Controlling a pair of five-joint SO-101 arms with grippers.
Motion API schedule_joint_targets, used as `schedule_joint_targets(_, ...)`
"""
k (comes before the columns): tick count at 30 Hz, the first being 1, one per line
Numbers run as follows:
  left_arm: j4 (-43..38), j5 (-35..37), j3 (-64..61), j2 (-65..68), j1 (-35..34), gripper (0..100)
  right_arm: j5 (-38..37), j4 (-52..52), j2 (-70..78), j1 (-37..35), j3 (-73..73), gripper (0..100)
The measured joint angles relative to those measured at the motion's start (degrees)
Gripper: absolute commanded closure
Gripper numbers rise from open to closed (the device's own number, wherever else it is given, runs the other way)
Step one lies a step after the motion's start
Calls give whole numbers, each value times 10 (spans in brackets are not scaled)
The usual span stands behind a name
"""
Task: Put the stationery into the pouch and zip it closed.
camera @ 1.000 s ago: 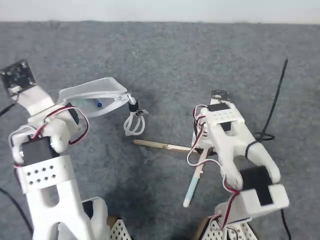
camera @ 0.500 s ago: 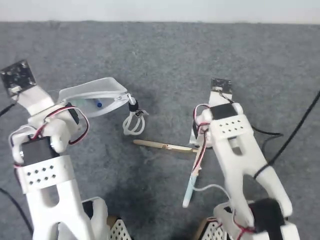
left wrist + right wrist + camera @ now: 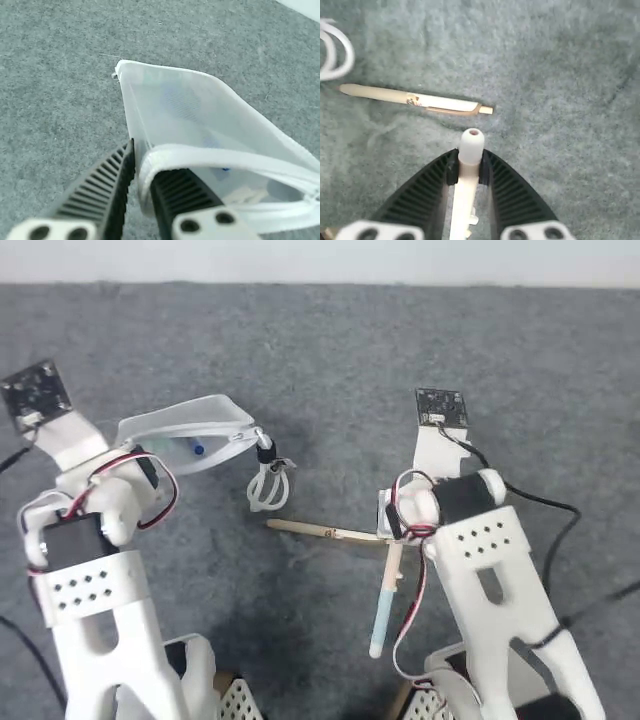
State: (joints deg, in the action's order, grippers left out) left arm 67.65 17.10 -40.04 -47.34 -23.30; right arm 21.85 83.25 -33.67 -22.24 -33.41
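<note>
A clear pouch (image 3: 190, 435) with a white zip band lies on the grey carpet at the left, its mouth open and a small blue item inside. My left gripper (image 3: 137, 175) is shut on the pouch (image 3: 200, 130) at its rim. A white cord loop (image 3: 269, 488) hangs off the zip pull. A beige pen (image 3: 325, 531) lies flat in the middle. My right gripper (image 3: 468, 167) is shut on a white pen (image 3: 467, 165) with a pale blue tip (image 3: 381, 620), which slants down toward the front edge. The beige pen (image 3: 415, 99) lies just beyond it.
Grey carpet covers the table, with open floor toward the back and between the arms. A black cable (image 3: 560, 505) runs along the right side. The arm bases (image 3: 100, 640) stand at the front edge.
The right arm has risen, and its wrist is now farther back. The white pen shifted slightly. The left arm and pouch stayed put.
</note>
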Motion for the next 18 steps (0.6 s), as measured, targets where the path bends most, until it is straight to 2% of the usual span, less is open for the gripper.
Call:
schedule_joint_targets(5,0,0,0,0,0,988,-2,4,-31,-6,0,992)
schedule_joint_targets(13,0,0,0,0,0,988,-2,4,-121,-87,0,992)
schedule_joint_targets(18,0,0,0,0,0,988,-2,4,-164,-108,0,992)
